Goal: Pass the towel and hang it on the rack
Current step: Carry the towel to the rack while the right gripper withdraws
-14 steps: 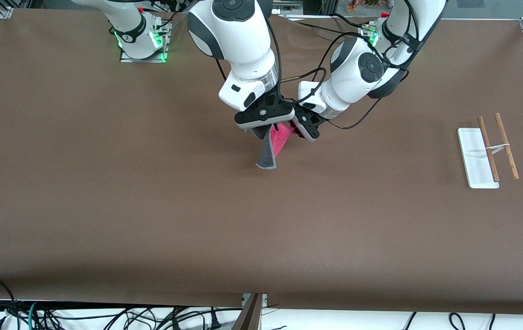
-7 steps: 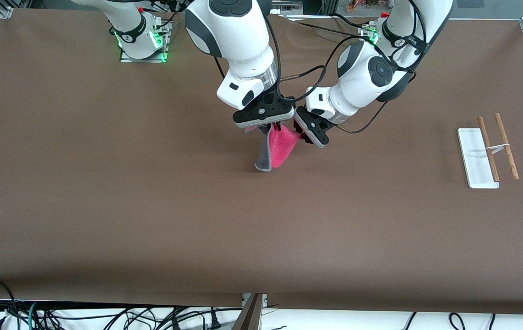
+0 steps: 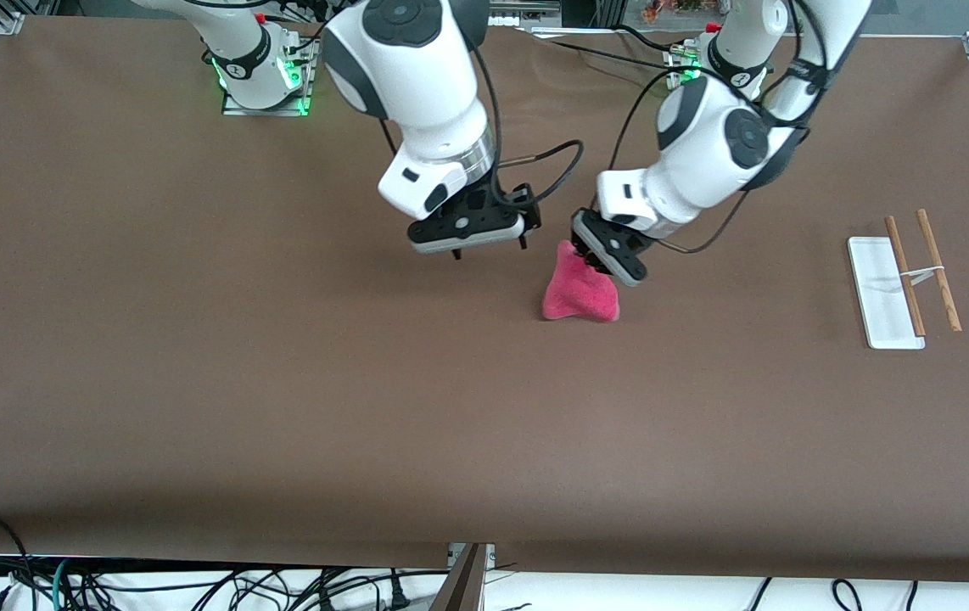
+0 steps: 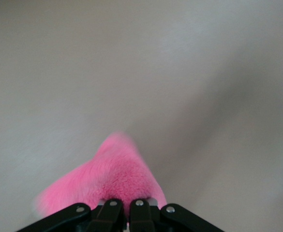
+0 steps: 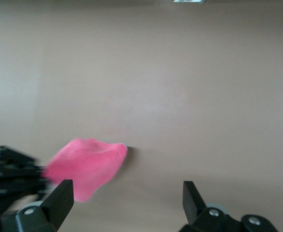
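The towel [image 3: 579, 293] hangs pink side out from my left gripper [image 3: 593, 257], which is shut on its top corner over the middle of the table. In the left wrist view the towel [image 4: 107, 181] spreads out from between the closed fingers [image 4: 113, 212]. My right gripper [image 3: 484, 247] is open and empty, up in the air beside the towel toward the right arm's end. In the right wrist view the towel [image 5: 85, 166] hangs past the spread fingers [image 5: 59, 198]. The rack [image 3: 909, 276], a white base with two brown rods, stands near the left arm's end of the table.
The brown table surface [image 3: 366, 407] is bare around the towel and toward the front camera. Cables lie below the table's front edge [image 3: 196, 585].
My right gripper let go of the towel and drew away toward the right arm's end. My left gripper carried the towel toward the rack; the towel now hangs pink side out.
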